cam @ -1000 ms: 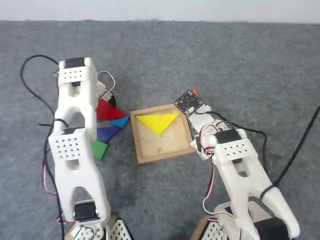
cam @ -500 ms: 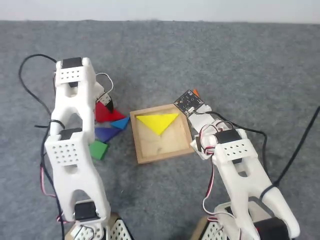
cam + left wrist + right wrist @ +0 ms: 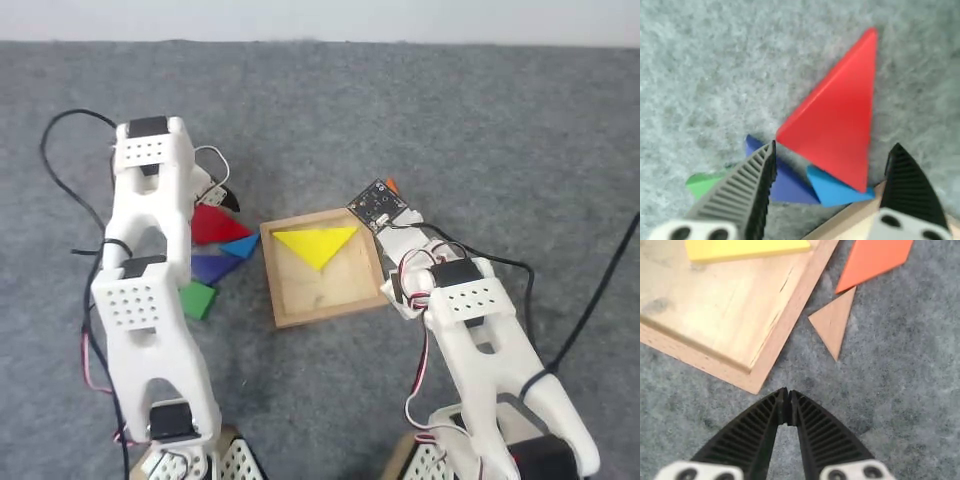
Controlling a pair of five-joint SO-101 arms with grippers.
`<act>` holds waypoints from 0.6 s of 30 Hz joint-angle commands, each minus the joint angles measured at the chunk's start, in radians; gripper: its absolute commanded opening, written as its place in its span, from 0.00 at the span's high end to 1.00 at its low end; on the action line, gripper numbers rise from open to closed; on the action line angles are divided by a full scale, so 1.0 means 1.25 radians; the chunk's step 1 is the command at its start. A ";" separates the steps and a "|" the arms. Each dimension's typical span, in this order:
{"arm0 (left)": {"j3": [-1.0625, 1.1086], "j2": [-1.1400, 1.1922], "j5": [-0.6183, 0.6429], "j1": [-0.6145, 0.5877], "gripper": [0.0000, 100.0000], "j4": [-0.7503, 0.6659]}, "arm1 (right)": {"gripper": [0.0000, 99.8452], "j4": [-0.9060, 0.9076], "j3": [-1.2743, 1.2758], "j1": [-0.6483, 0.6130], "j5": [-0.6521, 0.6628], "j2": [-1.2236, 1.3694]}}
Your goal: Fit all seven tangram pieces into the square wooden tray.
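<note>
Triangle (image 3: 837,117), glossy red, sharp-cornered

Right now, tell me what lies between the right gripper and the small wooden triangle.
Just bare grey carpet, by the right wrist view. The shut right gripper and the wooden triangle have nothing between them; the tray sits aside.

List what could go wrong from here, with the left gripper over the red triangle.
1. The open left gripper straddles the red triangle, which touches the light blue triangle; closing may drag both.
2. The red triangle lies flat on the carpet, so the fingers may slide over it instead of gripping.
3. The shut right gripper sits by a corner of the tray; a nudge could shift the tray.
</note>
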 commanded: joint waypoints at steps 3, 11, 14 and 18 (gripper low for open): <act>-0.003 0.047 0.061 0.005 0.67 0.001 | 0.99 -0.014 -0.002 0.010 -0.001 -0.039; -0.004 0.082 0.096 0.005 0.67 0.016 | 0.99 -0.014 -0.002 0.012 0.000 -0.039; -0.004 0.083 0.102 0.005 0.69 0.015 | 0.99 -0.014 -0.002 0.012 0.000 -0.039; -0.004 0.085 0.107 0.005 0.73 0.007 | 0.99 -0.014 -0.002 0.012 0.000 -0.039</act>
